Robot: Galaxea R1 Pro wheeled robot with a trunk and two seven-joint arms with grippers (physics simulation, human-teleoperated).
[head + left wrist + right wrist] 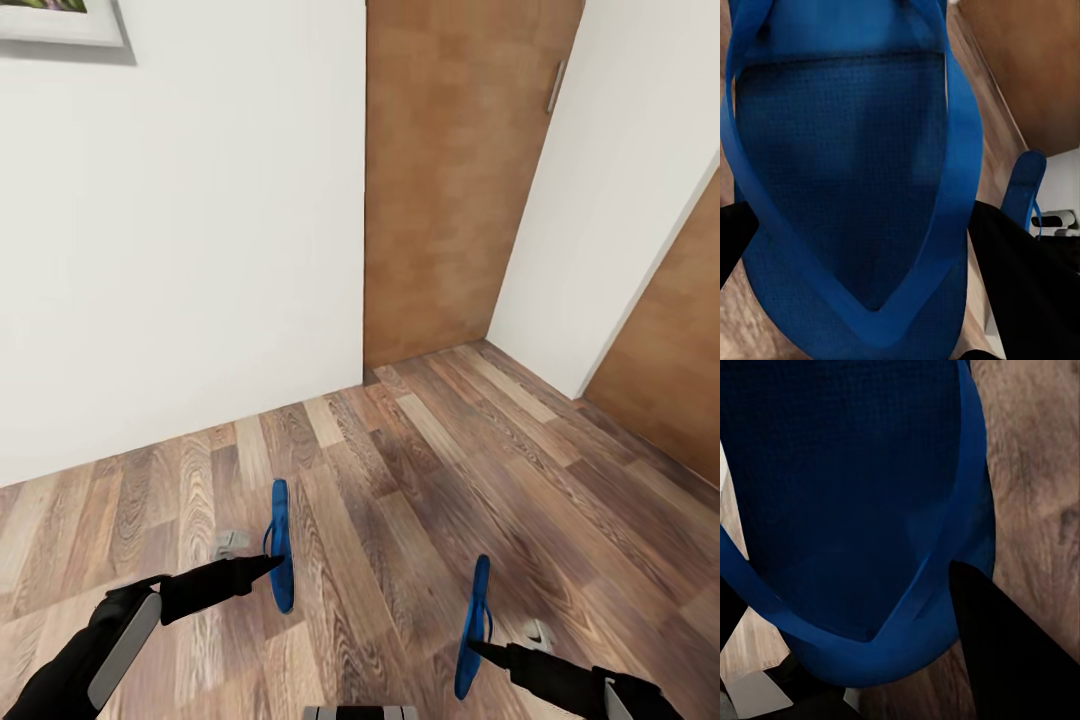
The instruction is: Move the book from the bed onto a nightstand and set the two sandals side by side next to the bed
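Observation:
I hold both blue sandals on edge above the wood floor. In the head view my left gripper point(272, 563) is shut on one sandal point(281, 545) at the lower left. My right gripper point(478, 647) is shut on the other sandal point(473, 625) at the lower right. Up close in the left wrist view, the sandal's sole and V-shaped strap point(847, 187) sit between the black fingers point(1020, 285), with the second sandal point(1024, 187) beyond. The right wrist view has its sandal point(855, 510) pinched against a black finger point(1012, 652). The book, the bed and the nightstand are out of view.
A white wall point(180, 250) stands close ahead, with a picture frame point(60, 22) at its top left. A brown wooden door point(455, 180) sits in the corner and another wooden panel point(670, 370) is at the right. Wood floor point(400, 480) lies between.

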